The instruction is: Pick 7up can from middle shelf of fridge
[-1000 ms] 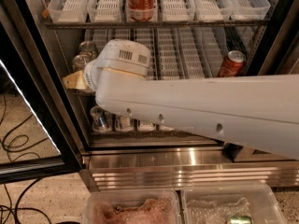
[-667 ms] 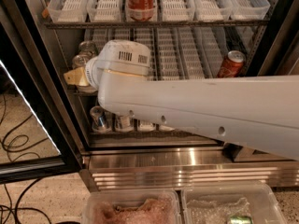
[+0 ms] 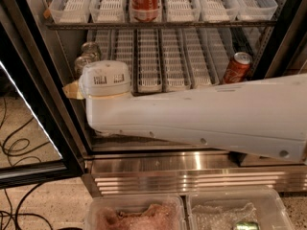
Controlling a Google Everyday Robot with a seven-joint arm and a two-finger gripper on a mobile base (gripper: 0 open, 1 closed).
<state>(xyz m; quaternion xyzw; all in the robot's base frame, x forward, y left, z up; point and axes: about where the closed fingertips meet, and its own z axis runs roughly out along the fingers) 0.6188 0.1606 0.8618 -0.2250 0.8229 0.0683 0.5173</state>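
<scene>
Standing on a speckled floor (image 3: 43,195) strewn with black cables (image 3: 14,145), the fridge (image 3: 192,169) shows its ribbed steel base and black door frame (image 3: 41,95). The glass door (image 3: 24,128) sits at the fridge's left. In front of the fridge base are two clear bins (image 3: 136,212), and a can top (image 3: 245,225) peeks from the right one. Inside the fridge, the top shelf (image 3: 158,25) carries a red cola can (image 3: 144,1) in a white tray. The middle shelf (image 3: 180,56) below it holds another cola can (image 3: 236,67), tilted at the fridge's right side. A white arm (image 3: 216,114) reaches across the fridge front from the right, covering the front of the middle shelf. The claw (image 3: 73,88) is at the fridge's left side, behind its white housing (image 3: 105,78); spread or pressed together cannot be told. The 7up can (image 3: 82,63) stands at the far left of the middle shelf, just above and behind the claw. A twin can (image 3: 90,48) is right behind it. Contact between claw and can cannot be made out.
</scene>
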